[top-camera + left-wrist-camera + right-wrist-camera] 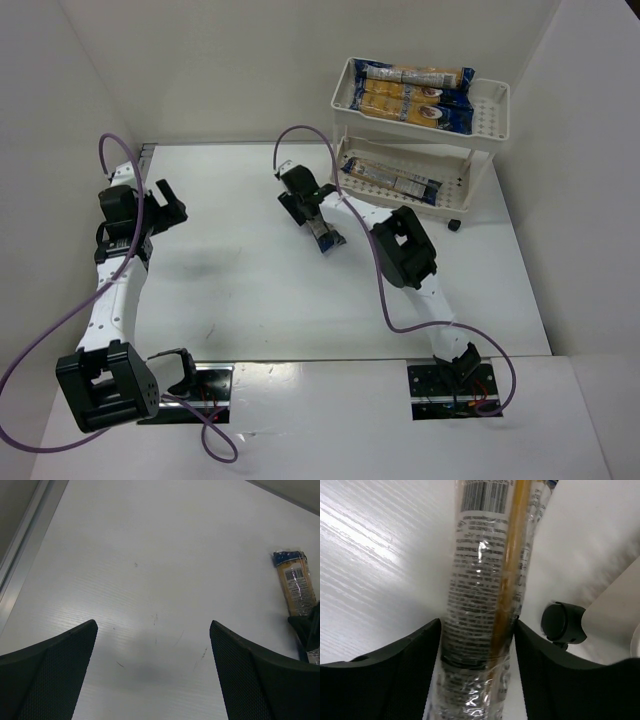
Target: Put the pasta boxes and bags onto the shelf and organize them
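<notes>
My right gripper [316, 222] is shut on a pasta bag [326, 238] near the table's middle, left of the shelf [488, 128]. In the right wrist view both fingers [395, 670] press the bag's sides [480, 595]. Whether the bag rests on the table I cannot tell. The bag also shows at the right edge of the left wrist view [296, 585]. The shelf's top tier holds at least two bags [412, 90] side by side. The lower tier holds one bag [392, 181]. My left gripper [168, 206] is open and empty over bare table at the left [152, 630].
A black shelf wheel [563, 623] stands just right of the held bag. White walls enclose the table at the back and both sides. The shelf stands in the back right corner.
</notes>
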You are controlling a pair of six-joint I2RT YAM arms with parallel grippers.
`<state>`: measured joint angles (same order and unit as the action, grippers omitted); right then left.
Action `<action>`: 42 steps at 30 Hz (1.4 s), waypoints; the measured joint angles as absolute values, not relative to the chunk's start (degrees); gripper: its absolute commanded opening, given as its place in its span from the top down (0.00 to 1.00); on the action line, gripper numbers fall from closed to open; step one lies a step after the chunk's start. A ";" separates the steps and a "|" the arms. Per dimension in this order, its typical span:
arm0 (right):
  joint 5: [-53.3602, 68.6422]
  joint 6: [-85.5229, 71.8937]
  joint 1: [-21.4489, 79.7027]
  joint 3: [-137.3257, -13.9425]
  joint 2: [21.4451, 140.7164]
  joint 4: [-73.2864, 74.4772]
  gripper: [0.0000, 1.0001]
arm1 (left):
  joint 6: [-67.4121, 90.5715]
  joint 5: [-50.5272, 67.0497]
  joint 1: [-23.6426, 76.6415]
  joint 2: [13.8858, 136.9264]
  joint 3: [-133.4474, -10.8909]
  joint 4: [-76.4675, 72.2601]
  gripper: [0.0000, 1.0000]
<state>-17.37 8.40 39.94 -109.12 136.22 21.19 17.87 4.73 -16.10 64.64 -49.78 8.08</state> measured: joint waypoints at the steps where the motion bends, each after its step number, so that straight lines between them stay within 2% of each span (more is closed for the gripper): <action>1: -17.45 8.84 39.88 -109.12 136.22 21.32 0.51 | 17.87 4.71 -16.12 64.64 -49.78 8.05 0.00; 2: -17.19 8.93 39.64 -109.12 136.25 21.50 0.78 | 17.87 4.67 -16.12 64.64 -49.78 8.08 0.00; 6: -13.93 9.52 39.13 -109.25 135.37 21.47 1.00 | 17.85 4.51 -16.12 64.64 -49.78 8.08 0.00; 12: -5.39 14.09 38.85 -107.04 132.99 22.63 1.00 | 17.82 4.36 -16.12 64.64 -49.78 8.08 0.00; 19: 1.34 23.33 39.88 -89.08 118.65 26.02 1.00 | 17.93 4.40 -16.12 64.60 -49.58 7.70 0.00; 31: -10.87 44.71 41.06 -62.76 87.09 18.94 1.00 | 18.22 5.13 -16.12 63.90 -48.38 7.07 0.00; 35: -12.56 53.08 36.42 -57.69 81.36 13.47 1.00 | 18.22 5.28 -16.12 63.90 -48.36 6.66 0.00; 42: -11.70 66.43 19.81 -56.64 82.39 2.28 1.00 | 18.22 5.41 -16.12 63.90 -48.36 6.24 0.00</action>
